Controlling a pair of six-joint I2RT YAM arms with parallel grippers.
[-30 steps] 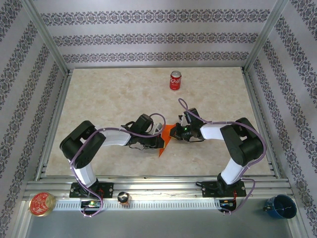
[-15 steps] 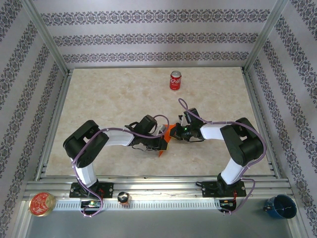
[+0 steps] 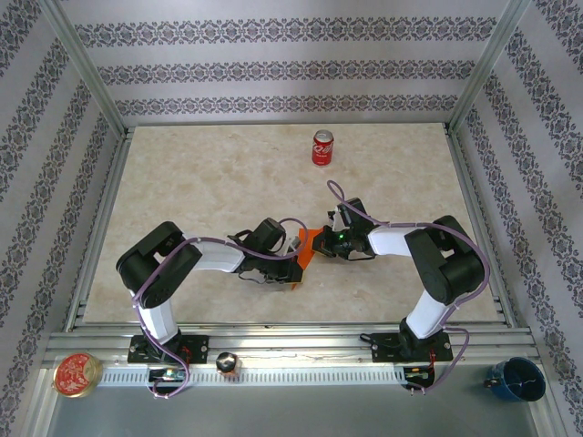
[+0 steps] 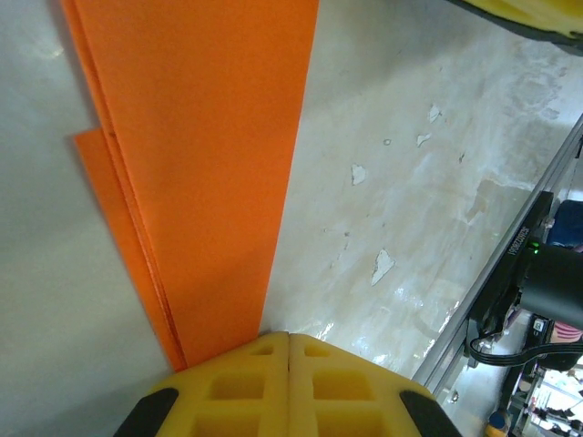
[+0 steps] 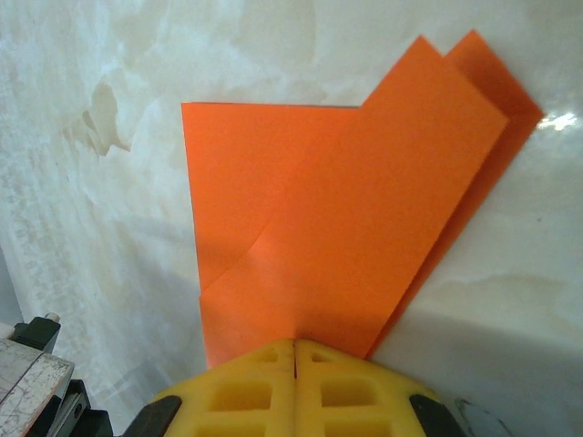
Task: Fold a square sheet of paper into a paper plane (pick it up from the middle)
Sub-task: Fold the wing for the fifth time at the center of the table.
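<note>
Part-folded paper [image 3: 307, 248] lies flat on the desk [image 3: 200, 182], mid-near, between both arms. Its long axis runs far-right to near-left. On the near end: left hand [image 4: 289, 364], closed, with the layered strip stretching straight away from its tips. On the far-right edge: right hand [image 5: 294, 357], also closed (pressing or pinching a layer, can't tell). Both touch it, so neither is nearer. The next crease probably follows that axis.

On the table [image 3: 200, 182], mid-frame, the folded sheet of paper [image 3: 307, 246] lies between the left gripper [image 3: 294, 272], at its lower left, and the right gripper [image 3: 321, 245], at its right. The soda can [image 3: 322, 147] stands behind it, well apart, upper centre
</note>
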